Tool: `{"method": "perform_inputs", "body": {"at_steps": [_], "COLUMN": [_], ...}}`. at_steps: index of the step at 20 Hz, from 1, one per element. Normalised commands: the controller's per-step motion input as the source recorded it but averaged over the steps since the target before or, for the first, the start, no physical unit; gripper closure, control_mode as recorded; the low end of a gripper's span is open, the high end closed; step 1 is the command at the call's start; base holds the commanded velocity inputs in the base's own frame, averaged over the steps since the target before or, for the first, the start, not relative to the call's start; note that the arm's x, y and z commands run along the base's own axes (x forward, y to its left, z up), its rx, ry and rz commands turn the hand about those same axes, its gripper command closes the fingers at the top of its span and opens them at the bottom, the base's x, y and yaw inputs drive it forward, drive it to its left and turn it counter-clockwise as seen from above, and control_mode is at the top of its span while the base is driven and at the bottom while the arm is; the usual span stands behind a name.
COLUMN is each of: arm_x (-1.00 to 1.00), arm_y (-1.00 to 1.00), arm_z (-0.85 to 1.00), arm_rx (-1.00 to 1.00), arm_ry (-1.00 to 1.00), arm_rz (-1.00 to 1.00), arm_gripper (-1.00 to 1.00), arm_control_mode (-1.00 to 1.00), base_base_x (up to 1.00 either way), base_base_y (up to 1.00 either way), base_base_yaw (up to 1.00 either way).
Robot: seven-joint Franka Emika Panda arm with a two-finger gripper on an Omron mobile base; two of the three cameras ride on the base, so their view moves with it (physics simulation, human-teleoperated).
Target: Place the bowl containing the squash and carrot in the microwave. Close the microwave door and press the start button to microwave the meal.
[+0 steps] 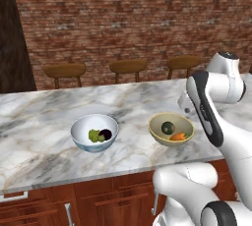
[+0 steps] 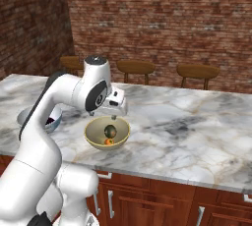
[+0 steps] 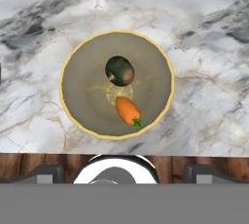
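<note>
The bowl [image 3: 116, 84] sits on the marble surface [image 1: 44, 122] near its front edge, directly under the hand. In the hand view the squash [image 3: 120, 70] lies just above the bowl's centre, toward twelve o'clock, and the carrot [image 3: 127, 110] lies toward five o'clock, its green top pointing away from the squash (the two are close, not clearly touching). The gripper [image 2: 116, 115] hangs above the bowl's far rim with its jaws spread wide, holding nothing. From the left base view a white bowl [image 1: 94, 132] with a yellow-green vegetable and a dark purple one stands at nine o'clock of the tan bowl, well apart. Three wooden stools [image 1: 128, 68] line the far side before a brick wall [image 1: 123, 14].
</note>
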Motion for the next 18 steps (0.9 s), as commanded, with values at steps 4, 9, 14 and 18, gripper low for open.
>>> {"method": "perform_inputs", "body": {"at_steps": [4, 9, 14, 18], "arm_x": [-0.11, 0.01, 0.17, 0.36], "arm_y": [-0.47, -0.35, -0.22, -0.17], "arm_z": [-0.36, -0.38, -0.16, -0.28], "arm_rx": [0.02, 0.10, 0.12, 0.16], "arm_ry": [0.02, 0.00, 0.14, 0.18], "arm_rz": [0.00, -0.04, -0.15, -0.24], "arm_gripper": [-1.00, -1.00, -1.00, -1.00], "arm_control_mode": [-1.00, -1.00, -1.00, -1.00], "base_base_x": [0.00, 0.00, 0.00, 0.00], "base_base_y": [0.00, 0.00, 0.00, 0.00], "base_base_yaw": [0.00, 0.00, 0.00, 0.00]}}
